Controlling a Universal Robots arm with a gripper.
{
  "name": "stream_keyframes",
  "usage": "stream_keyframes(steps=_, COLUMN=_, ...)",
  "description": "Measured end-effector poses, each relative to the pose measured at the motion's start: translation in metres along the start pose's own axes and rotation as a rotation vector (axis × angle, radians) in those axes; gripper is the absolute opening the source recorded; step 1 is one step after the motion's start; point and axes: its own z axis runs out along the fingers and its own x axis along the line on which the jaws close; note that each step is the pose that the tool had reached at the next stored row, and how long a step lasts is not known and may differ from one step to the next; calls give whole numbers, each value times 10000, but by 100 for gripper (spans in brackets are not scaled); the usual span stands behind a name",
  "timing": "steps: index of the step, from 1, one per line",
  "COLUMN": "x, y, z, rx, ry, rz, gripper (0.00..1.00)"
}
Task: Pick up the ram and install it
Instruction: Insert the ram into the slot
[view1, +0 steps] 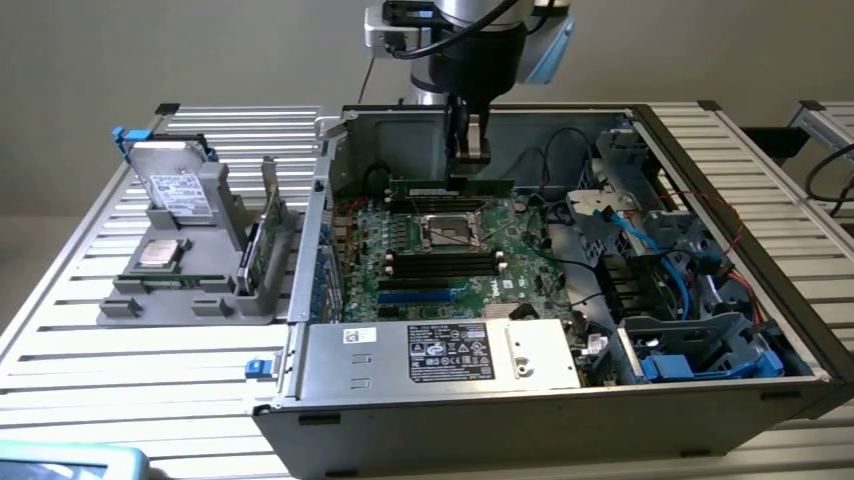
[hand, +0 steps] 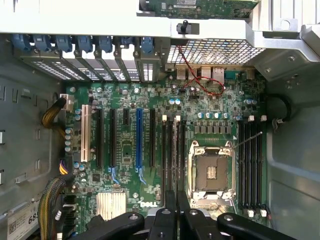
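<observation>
The ram (view1: 430, 188) is a thin green stick held level and edge-down inside the open computer case (view1: 334, 160). My gripper (view1: 470, 172) is shut on its upper edge. It hangs above the green motherboard (view1: 400, 250), just behind the CPU socket (view1: 449, 232). Long black memory slots (view1: 441, 262) lie in front of the socket. In the wrist view my fingers (hand: 170, 212) are pressed close together over the board, above the black slots (hand: 172, 150) beside the CPU socket (hand: 210, 172). More black memory slots (hand: 250, 165) lie on the socket's other side.
A grey fixture (view1: 174, 285) on the exterior view's left holds a hard drive (view1: 174, 185), a CPU (view1: 160, 253) and a taller green card (view1: 271, 225). The power supply (view1: 454, 352) fills the case front. Blue-cabled drive cages (view1: 694, 340) and loose wires crowd the exterior view's right.
</observation>
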Motion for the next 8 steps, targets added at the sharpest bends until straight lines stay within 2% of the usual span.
stream_keyframes(steps=8, x=0, y=0, z=0, rx=0, ry=0, rz=0, gripper=13)
